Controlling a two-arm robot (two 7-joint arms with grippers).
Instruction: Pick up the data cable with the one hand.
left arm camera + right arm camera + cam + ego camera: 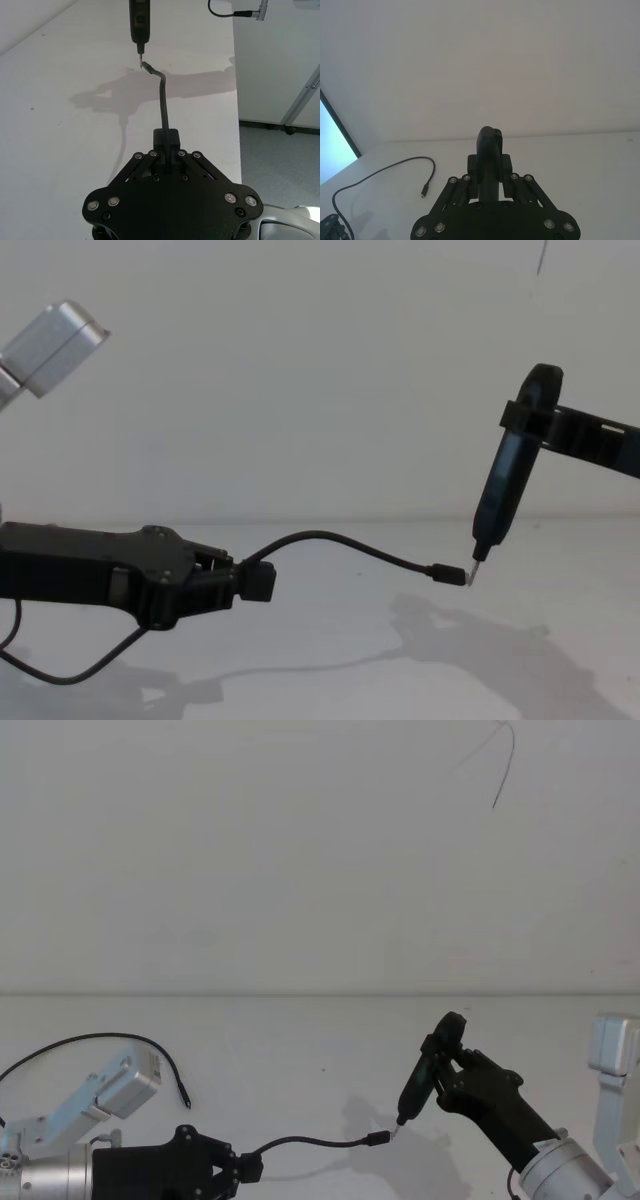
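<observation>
The left gripper (pixel 235 585) is closed on the cord of the cable (pixel 340 541), which runs right to the tool (pixel 500 490) gripped by the right gripper (pixel 450 1070).

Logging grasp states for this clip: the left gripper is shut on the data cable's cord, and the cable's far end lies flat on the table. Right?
Not quite. The left gripper is shut on the data cable's cord, but the far end is held up off the table, meeting the tip of the slim tool in the right gripper. The chest view shows this.

white table (pixel 300 1060) — black cable (pixel 150 1045) lying on it
</observation>
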